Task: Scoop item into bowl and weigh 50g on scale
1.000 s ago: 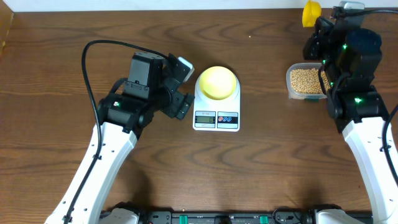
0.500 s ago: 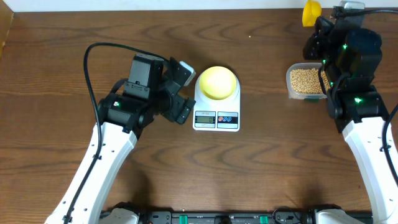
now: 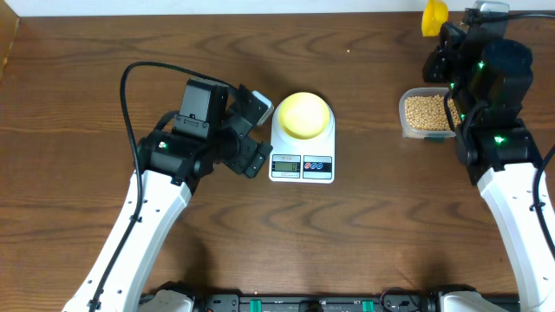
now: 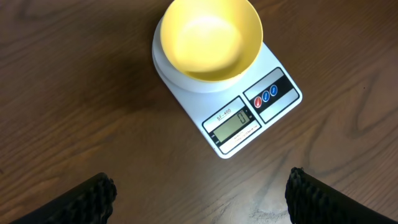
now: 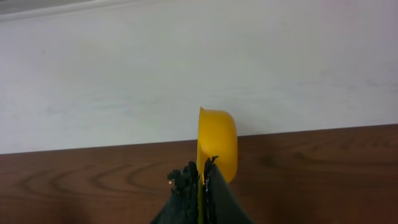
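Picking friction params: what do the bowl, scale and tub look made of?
Bowl: probably plastic, smooth pale yellow, soft sheen. Scale: white moulded plastic, fairly glossy, rounded corners. Tub: clear plastic, see-through rim around the beans.

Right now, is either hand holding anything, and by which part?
Right hand is shut on the yellow scoop, gripping its thin handle, with the cup beyond the fingertips. Left hand is open and holds nothing.
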